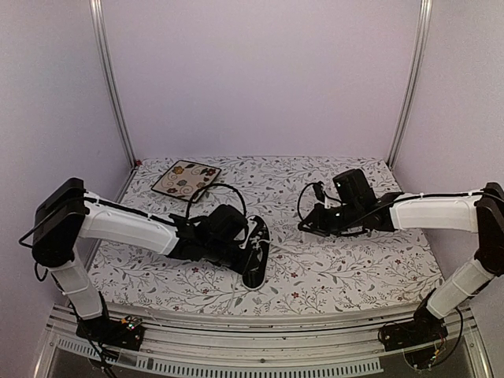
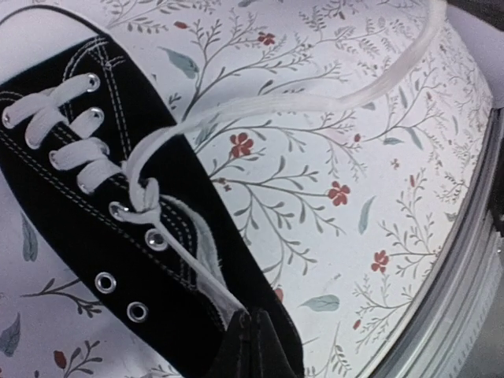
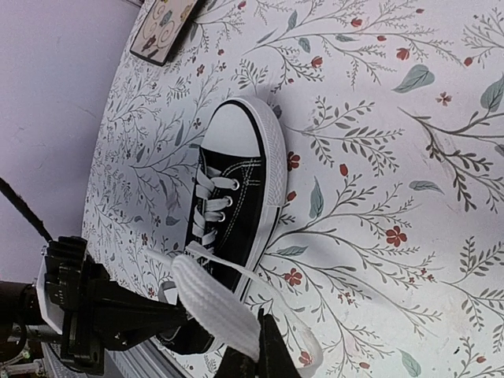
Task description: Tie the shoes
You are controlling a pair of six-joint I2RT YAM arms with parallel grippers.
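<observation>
The black sneaker (image 1: 258, 250) with white laces and white toe cap lies mid-table; it also shows in the left wrist view (image 2: 79, 236) and the right wrist view (image 3: 236, 181). My left gripper (image 1: 242, 250) is over its heel end, its fingers (image 2: 253, 335) shut on a thin taut lace strand (image 2: 197, 268) that runs from the top eyelets. My right gripper (image 1: 305, 224) is to the right of the shoe, shut (image 3: 256, 356) on the other white lace (image 3: 209, 303). That lace stretches from the shoe to it above the cloth (image 2: 315, 102).
A square floral plate (image 1: 186, 179) lies at the back left, also in the right wrist view (image 3: 161, 27). A floral cloth (image 1: 354, 268) covers the table. The metal front rail (image 2: 465, 268) runs close to the shoe's heel side. Walls enclose the back and sides.
</observation>
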